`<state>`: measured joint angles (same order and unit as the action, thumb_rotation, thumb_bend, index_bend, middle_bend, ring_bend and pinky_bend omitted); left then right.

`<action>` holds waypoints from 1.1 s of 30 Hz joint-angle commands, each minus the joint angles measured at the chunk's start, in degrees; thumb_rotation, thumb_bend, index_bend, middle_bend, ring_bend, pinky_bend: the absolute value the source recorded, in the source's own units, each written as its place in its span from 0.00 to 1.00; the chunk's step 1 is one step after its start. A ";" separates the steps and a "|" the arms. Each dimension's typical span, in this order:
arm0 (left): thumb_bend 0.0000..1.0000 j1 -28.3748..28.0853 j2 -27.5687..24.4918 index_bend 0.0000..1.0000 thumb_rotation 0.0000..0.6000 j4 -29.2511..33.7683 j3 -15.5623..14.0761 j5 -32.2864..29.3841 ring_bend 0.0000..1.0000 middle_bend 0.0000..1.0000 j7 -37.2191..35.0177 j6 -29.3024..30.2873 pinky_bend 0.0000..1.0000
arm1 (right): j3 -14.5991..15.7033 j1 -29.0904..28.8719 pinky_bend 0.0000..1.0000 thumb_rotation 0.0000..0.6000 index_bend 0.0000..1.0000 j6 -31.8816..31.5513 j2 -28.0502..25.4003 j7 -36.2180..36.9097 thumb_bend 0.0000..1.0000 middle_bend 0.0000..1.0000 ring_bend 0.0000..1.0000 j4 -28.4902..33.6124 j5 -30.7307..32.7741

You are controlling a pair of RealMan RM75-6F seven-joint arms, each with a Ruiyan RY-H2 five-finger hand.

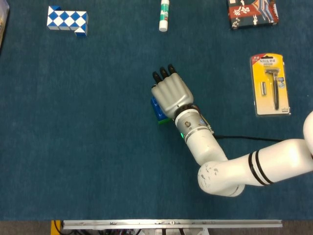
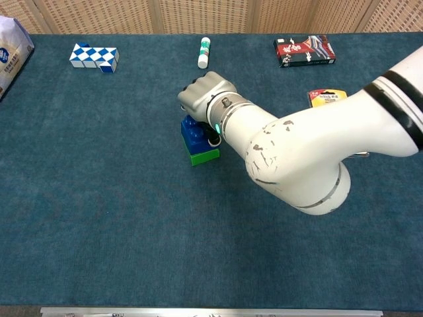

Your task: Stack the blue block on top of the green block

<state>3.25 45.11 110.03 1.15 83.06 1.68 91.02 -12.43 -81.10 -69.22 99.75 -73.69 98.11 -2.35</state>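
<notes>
The blue block (image 2: 193, 134) sits on top of the green block (image 2: 203, 157) near the middle of the table. My right hand (image 2: 203, 96) lies over the stack, its fingers curled down behind the blue block and its thumb against the block's near right side, gripping it. From the head view the right hand (image 1: 170, 93) covers most of the stack; only the left edge of the blue block (image 1: 155, 106) and a sliver of the green block (image 1: 164, 121) show. The left hand appears in neither view.
A blue-and-white snake cube (image 1: 67, 19) lies at the far left, a glue stick (image 1: 164, 14) at the far middle, a red box (image 1: 253, 13) at the far right. A yellow razor pack (image 1: 270, 84) lies right of the hand. A white bag (image 2: 12, 43) sits at the left edge.
</notes>
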 commanded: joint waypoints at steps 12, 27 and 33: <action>0.20 0.32 -0.13 0.25 1.00 -0.15 -0.11 0.16 0.00 0.03 -0.51 0.34 0.09 | -0.08 -1.82 0.08 1.00 0.52 -2.13 2.09 -3.56 0.27 0.11 0.00 -0.67 -0.15; 0.20 0.64 -0.12 0.25 1.00 -0.25 -0.22 0.29 0.00 0.03 -0.64 0.68 0.09 | 0.80 -2.58 0.08 1.00 0.53 -3.89 3.43 -8.08 0.27 0.11 0.00 -1.63 -0.04; 0.20 0.70 -0.18 0.25 1.00 -0.17 -0.24 0.44 0.00 0.03 -0.55 0.79 0.09 | 1.38 -2.52 0.08 1.00 0.53 -4.81 4.03 -8.85 0.27 0.11 0.00 -1.88 -2.21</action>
<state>3.94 44.92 109.85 0.92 83.49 1.12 91.80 -11.21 -83.67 -73.84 103.62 -82.46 96.30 -4.13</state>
